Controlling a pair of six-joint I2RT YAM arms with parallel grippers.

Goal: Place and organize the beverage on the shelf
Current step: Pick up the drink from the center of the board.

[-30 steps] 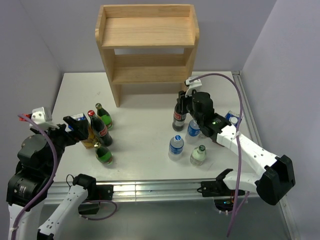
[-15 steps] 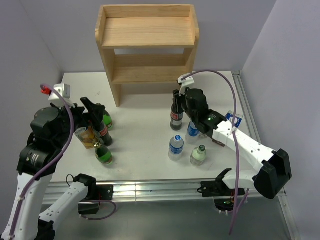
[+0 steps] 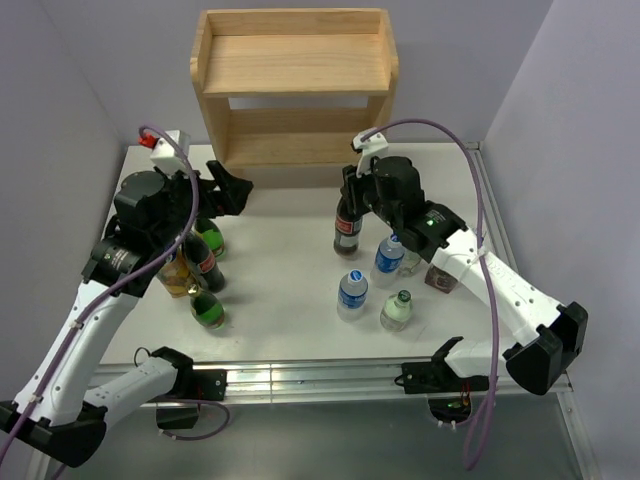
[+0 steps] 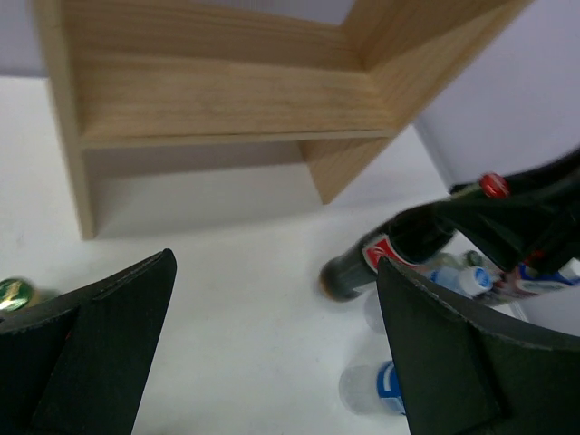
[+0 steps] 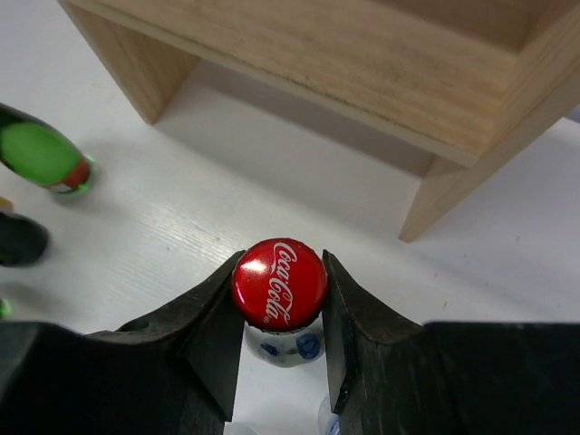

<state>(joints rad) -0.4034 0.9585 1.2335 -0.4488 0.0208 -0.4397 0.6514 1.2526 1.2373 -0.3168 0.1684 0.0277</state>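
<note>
Both right fingers pinch the cola by its neck, seemingly to carry it to the shelf at twelve o'clock; left fingers gape wide.

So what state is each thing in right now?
Light wooden shelf: visible tiers bare.
Dark cola bottle with red cap: capped, gripped at the neck.
Right end effector: shut on that cola bottle.
Left end effector: open, empty.
Clear blue-labelled water bottle: upright, capped.
</note>
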